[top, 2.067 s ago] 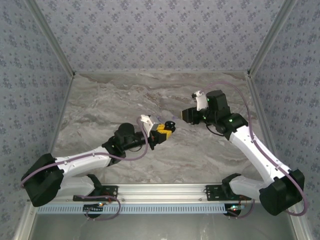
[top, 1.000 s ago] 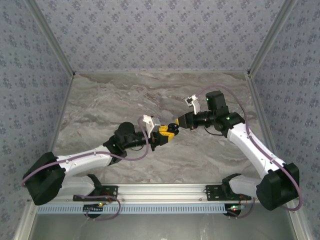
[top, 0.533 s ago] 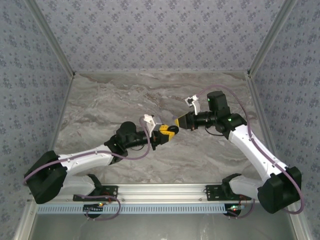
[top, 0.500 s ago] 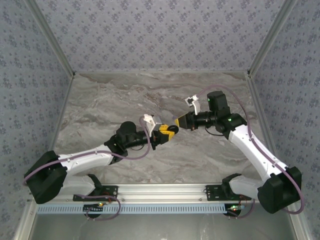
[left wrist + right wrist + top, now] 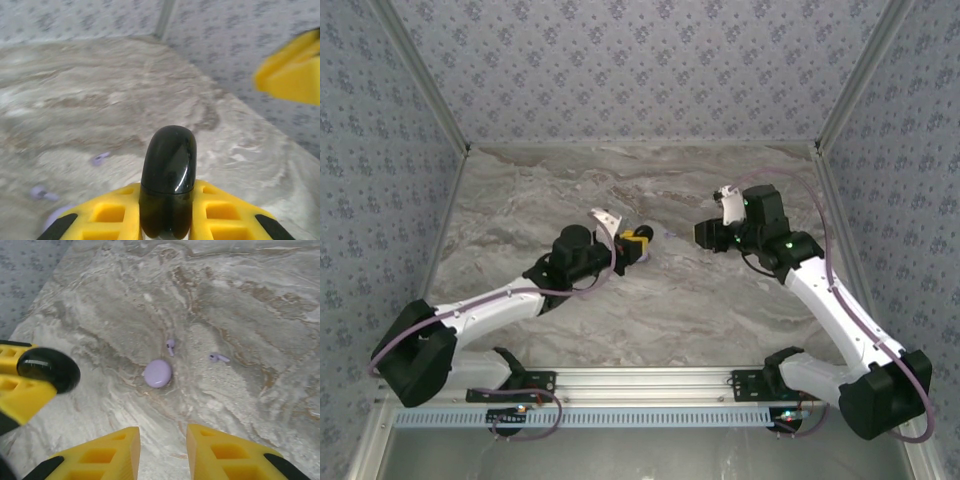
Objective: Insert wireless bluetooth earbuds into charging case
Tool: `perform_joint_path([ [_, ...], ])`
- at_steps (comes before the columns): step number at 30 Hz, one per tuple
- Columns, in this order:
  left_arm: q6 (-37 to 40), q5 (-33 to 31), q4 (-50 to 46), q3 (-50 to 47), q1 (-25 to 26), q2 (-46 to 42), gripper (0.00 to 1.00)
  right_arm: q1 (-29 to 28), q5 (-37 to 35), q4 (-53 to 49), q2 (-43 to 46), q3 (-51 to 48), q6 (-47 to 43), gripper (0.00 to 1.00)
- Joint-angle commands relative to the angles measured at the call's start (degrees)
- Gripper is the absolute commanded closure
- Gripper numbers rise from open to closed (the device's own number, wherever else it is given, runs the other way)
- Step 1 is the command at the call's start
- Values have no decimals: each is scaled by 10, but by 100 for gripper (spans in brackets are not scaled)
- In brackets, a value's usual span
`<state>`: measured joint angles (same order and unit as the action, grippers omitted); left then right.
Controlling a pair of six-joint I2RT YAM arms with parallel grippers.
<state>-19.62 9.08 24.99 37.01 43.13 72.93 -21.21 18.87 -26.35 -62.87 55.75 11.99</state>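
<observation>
The charging case is a glossy black round case with its lid seam closed. It stands on edge between the yellow fingers of my left gripper, which is shut on it above the table. From above, that gripper sits near the table's middle. The case also appears at the left of the right wrist view. My right gripper is open with nothing between its fingers. It hovers a short way to the right of the case. The wireless bluetooth earbuds lie on the table.
A pale lavender flat disc lies on the marble table below and between the grippers. Two small lavender stemmed earbuds lie just beyond it. Patterned walls close the table in at the back and both sides.
My right gripper, which was at the case half a second ago, has drawn back to the right and its jaws have widened. My left gripper has carried the case a little farther back and left.
</observation>
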Motion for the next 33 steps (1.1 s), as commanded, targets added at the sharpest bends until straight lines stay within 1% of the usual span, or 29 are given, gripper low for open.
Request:
perform_joint_path([
  [1,-35,-38,-63,40,-27,12,78,6,-35,-23,7,-11,10,68],
  [3,-49,-43,-97,59,-45,24,78,6,-35,-23,7,-13,11,68],
  [7,-77,-17,-194,121,-90,68,77,7,-31,-24,6,-15,13,68],
  [11,-82,25,-202,155,-124,120,77,8,-30,-27,6,-20,16,67],
  [16,-90,78,-204,210,-155,200,77,8,-31,-28,7,-27,20,67],
  [24,-103,128,-211,304,-168,322,78,9,-25,-32,6,-31,23,67],
  [33,-107,152,-231,401,-169,433,79,9,-29,-41,-1,-30,21,67],
])
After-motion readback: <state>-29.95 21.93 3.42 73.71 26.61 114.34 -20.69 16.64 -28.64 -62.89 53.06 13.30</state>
